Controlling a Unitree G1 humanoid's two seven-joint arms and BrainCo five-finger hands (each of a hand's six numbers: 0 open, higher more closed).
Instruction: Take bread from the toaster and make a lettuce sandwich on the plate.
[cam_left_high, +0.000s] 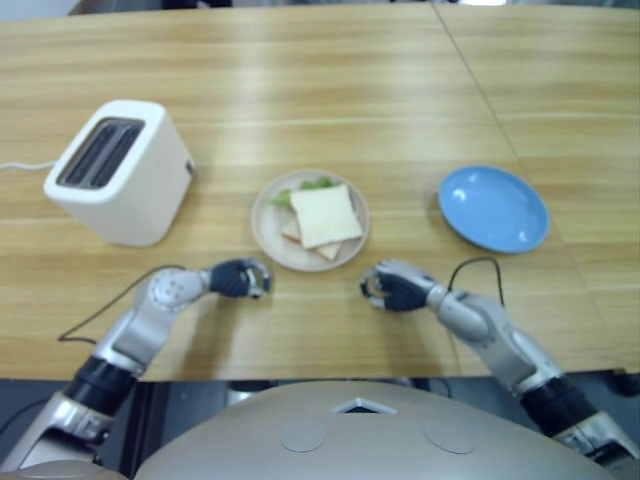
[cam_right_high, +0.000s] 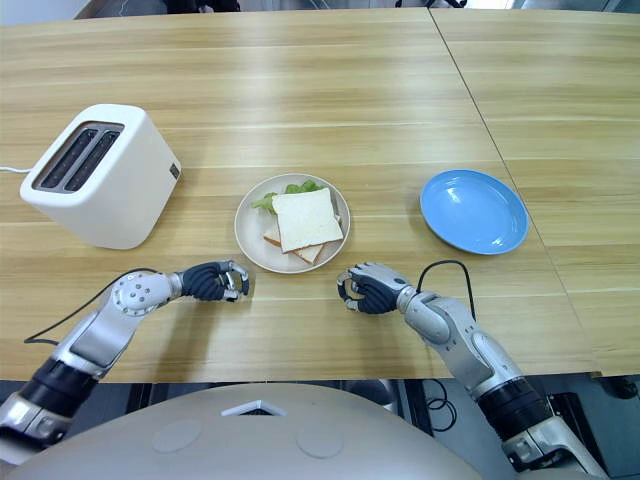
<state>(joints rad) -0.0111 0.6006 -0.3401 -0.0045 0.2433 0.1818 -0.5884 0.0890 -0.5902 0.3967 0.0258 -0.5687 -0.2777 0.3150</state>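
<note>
A white toaster (cam_right_high: 95, 175) stands at the left of the table, its two slots looking empty. On a beige plate (cam_right_high: 252, 249) in the middle lies a sandwich: a top bread slice (cam_right_high: 306, 219) over green lettuce (cam_right_high: 290, 190) and a lower slice (cam_right_high: 300, 252). My left hand (cam_right_high: 213, 281) moves just above the table just left of and below the plate, fingers curled, holding nothing. My right hand (cam_right_high: 367, 288) moves just right of and below the plate, fingers curled and empty as well.
An empty blue plate (cam_right_high: 473, 210) sits to the right of the sandwich plate. A white cord (cam_right_high: 10, 169) leaves the toaster at the left edge. A seam (cam_right_high: 480, 110) between two tabletops runs down the right side.
</note>
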